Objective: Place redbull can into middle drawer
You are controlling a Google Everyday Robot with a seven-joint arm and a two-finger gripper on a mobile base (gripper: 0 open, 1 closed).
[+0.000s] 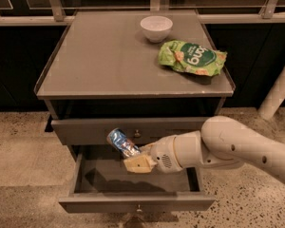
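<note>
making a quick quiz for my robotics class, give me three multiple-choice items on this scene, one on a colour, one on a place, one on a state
1. The snack bag is: A red; B green; C black.
2. The redbull can is: A in the gripper, above the middle drawer; B under the snack bag; C lying flat in the drawer.
3. The middle drawer is: A shut; B lifted out; C pulled open.

Answers: B, its wrapper is green; A, the jaws clamp it, tilted, over the drawer; C, its grey floor shows.
</note>
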